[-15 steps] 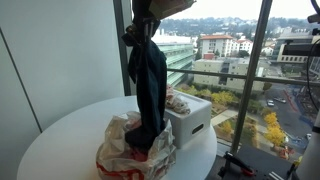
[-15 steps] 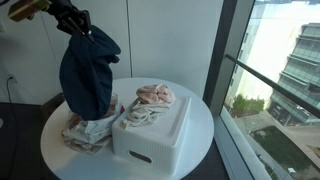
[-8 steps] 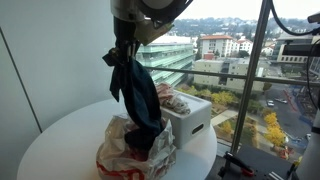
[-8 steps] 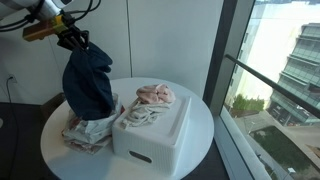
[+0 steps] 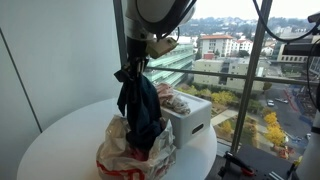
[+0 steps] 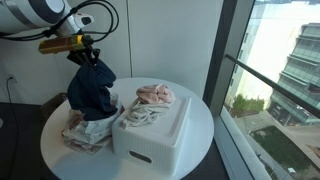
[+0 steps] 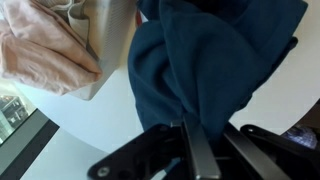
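dark blue garment (image 5: 141, 105) | crumpled, hanging upright from its top | lower end on pale plastic bag (image 5: 122, 152)

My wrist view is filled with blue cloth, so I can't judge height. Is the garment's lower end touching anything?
Observer: Yes. The blue garment hangs from the gripper, and its lower end reaches into a white-and-red plastic bag.
Operator: What stands next to that bag?
Observer: A white box, right beside it, with pink clothes heaped on top.
Operator: And what are they on?
Observer: A round white table by a tall window.
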`<state>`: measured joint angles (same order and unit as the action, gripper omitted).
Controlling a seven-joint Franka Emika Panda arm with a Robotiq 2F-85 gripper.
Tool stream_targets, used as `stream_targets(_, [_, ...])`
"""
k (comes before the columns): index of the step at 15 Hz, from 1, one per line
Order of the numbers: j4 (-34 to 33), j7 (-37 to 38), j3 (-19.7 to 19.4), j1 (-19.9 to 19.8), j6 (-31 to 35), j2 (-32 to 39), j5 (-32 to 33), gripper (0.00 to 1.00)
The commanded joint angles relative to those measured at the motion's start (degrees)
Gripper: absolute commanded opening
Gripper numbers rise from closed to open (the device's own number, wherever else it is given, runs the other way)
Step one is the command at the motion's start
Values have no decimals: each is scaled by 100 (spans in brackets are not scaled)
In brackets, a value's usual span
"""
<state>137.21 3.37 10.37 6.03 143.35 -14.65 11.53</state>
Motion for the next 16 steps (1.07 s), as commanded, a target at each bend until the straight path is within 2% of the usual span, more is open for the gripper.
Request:
stream_targets(1, [46, -824, -236, 269, -428, 295, -728, 2])
stream_targets(2, [-11, -984, -205, 309, -645, 465, -799, 2])
stream_targets(6, [-547, -904, -4, 299, -1291, 1362, -285, 2])
stream_targets(9, [-1110, -960, -37, 289, -1597, 2073, -74, 2])
stream_targets(13, [-1878, -1198, -148, 241, -1729, 2947, -74, 2])
stream_targets(16, [-2054, -1309, -138, 203, -1380, 3472, -302, 2])
